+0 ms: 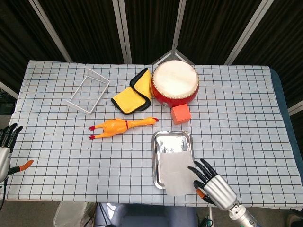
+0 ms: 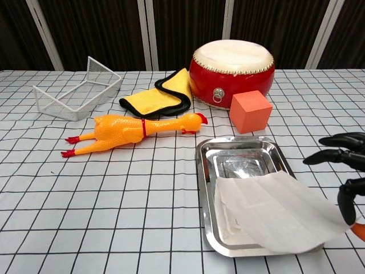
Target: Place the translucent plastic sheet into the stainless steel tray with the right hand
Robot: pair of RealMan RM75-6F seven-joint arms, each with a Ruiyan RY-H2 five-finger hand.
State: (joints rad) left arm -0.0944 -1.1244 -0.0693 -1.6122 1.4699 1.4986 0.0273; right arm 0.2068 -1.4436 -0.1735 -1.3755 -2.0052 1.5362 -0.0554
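Now right hand (image 2: 342, 171) grasping translucent sheet (image 2: 274, 211) by corner — draped over steel tray (image 2: 208, 188)

Count on the table: 1 stainless steel tray (image 1: 172, 138), 1 translucent plastic sheet (image 1: 175, 172), 1 red drum (image 1: 175, 82), 1 orange cube (image 1: 181, 114), 1 rubber chicken (image 1: 121, 126), 1 yellow cloth (image 1: 133, 93), 1 white wire basket (image 1: 88, 90). 2 robot hands were in view: right hand (image 1: 212, 184), left hand (image 1: 6, 146).
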